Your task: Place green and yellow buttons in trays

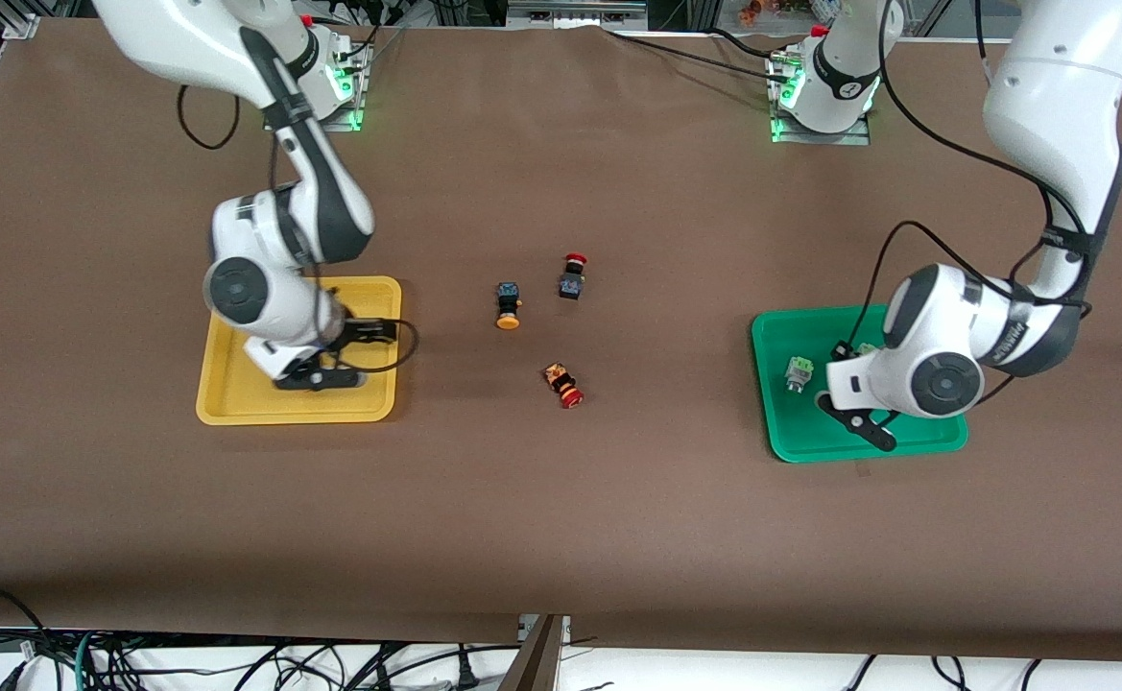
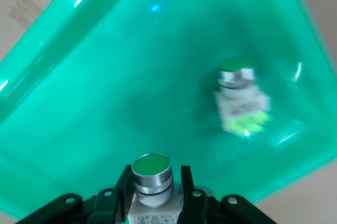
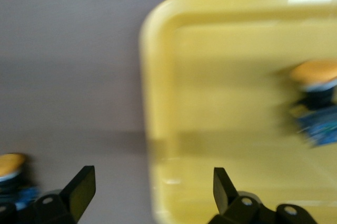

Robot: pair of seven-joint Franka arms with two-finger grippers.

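My left gripper (image 2: 152,175) is shut on a green button (image 2: 151,165), its fingers either side of the pale block, low over the green tray (image 2: 79,92). A second green button (image 2: 239,97) lies on its side in that tray, also in the front view (image 1: 799,372). My right gripper (image 3: 152,179) is open and empty over the yellow tray's rim (image 3: 158,103) at its edge toward the table's middle (image 1: 376,332). One yellow button (image 3: 316,97) lies in the yellow tray (image 1: 234,403), hidden by the arm in the front view. The other yellow button (image 1: 509,305) lies on the table mid-way, also in the right wrist view (image 3: 13,174).
Two red-capped switches lie on the brown table: one (image 1: 572,275) beside the loose yellow button toward the robots' bases, one (image 1: 565,384) nearer the front camera. The left arm's wrist (image 1: 935,355) hangs over the green tray (image 1: 781,441).
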